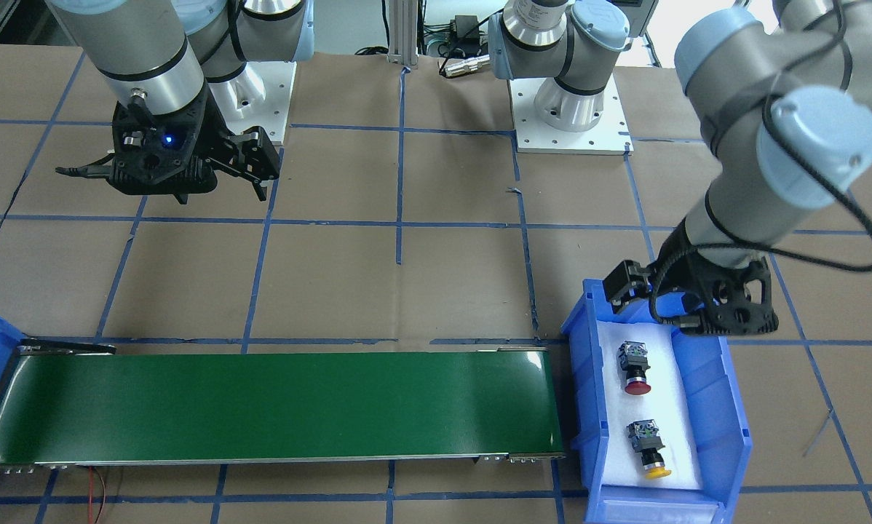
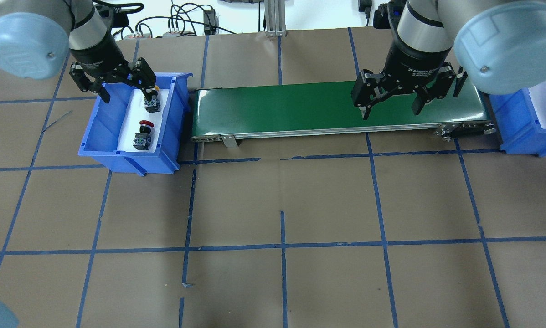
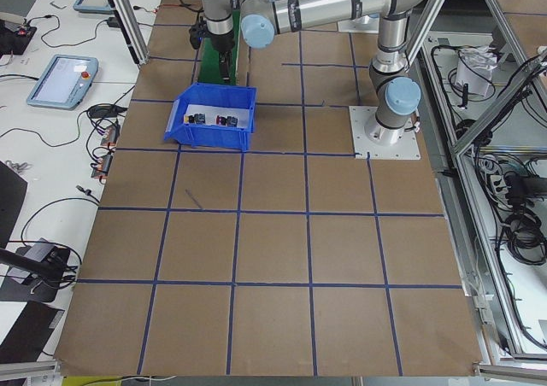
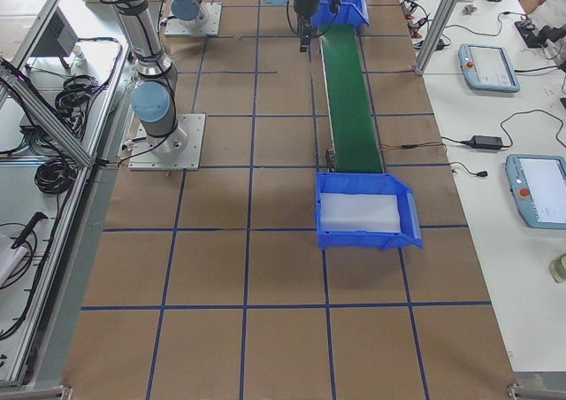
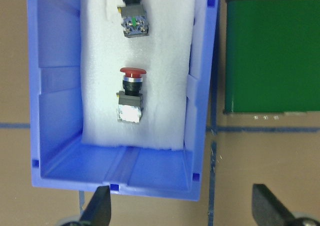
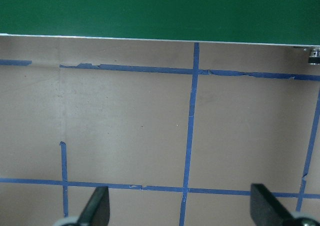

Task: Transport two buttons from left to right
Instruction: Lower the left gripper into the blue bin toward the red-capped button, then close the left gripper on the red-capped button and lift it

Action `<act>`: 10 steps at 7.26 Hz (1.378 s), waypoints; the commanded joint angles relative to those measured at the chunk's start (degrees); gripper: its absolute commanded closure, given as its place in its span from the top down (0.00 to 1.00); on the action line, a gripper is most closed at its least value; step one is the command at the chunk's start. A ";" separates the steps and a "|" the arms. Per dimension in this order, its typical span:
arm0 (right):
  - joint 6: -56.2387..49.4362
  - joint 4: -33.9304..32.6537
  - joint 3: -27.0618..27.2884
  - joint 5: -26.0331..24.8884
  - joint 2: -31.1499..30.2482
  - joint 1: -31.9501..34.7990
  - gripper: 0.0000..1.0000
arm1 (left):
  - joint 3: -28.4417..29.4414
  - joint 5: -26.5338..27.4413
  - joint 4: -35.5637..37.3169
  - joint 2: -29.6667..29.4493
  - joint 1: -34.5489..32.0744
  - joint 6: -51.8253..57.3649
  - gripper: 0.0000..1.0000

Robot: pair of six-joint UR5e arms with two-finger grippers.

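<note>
both buttons, the red mushroom-capped switch and the yellow-capped switch, are lying in the blue plastic bin; the red one, long axis running 12-to-6, is sitting at 12 o'clock of the empty, gaping left gripper.

Overhead exterior: high behind the robot, facing forward and down; conveyor across upper frame.
Front-facing: opposite side, steep, robot bases at top, same conveyor at bottom.
Exterior left, exterior right: distant, at table ends, looking lengthwise.
Left wrist: close, straight down into blue bin; red button shared with overhead's upper left.
Right wrist: close, down on table, conveyor edge at top.
</note>
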 commanded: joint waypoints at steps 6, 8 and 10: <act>0.07 -0.09 0.00 -0.11 0.15 0.01 1.00 | -2.19 0.75 6.26 -14.75 3.28 3.12 1.00; 0.07 -0.10 0.00 -0.11 0.15 0.01 1.00 | -2.82 1.01 6.17 -15.02 3.02 2.78 0.84; 0.07 -0.35 0.00 -0.02 0.14 0.01 1.00 | -2.55 0.93 6.08 -14.24 3.10 2.60 0.13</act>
